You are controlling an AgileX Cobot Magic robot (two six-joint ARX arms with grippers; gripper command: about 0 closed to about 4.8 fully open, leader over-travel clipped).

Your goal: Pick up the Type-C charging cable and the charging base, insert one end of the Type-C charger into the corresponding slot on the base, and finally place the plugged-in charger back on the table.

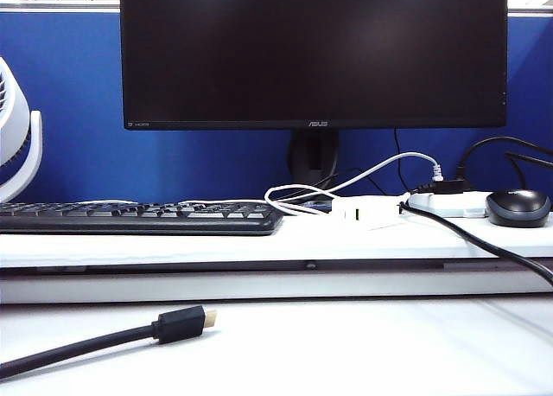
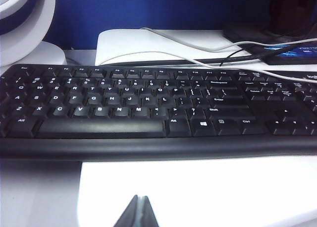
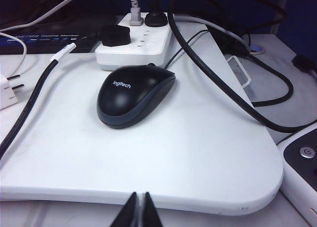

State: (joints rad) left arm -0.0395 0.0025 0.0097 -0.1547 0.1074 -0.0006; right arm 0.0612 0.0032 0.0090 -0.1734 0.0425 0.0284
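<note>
Charging base point(image 1: 366, 208) lies on the raised shelf of the table point(image 1: 346, 344), between keyboard point(image 1: 130, 217) and power strip point(image 1: 449, 204). Thin white charging cable point(image 1: 298, 199) is looped just beside the base, touching it. Left gripper point(image 2: 139, 214) sits in front of the keyboard, jaws closed, empty. Right gripper point(image 3: 138, 212) faces the mouse point(image 3: 133, 95), jaws closed, empty.

Charger and cable on the shelf step

The white charging base point(image 1: 365, 209) lay on the table's point(image 1: 346, 353) raised step; the thin Type-C charging cable point(image 1: 298, 197) looped beside it, seemingly plugged in.
</note>
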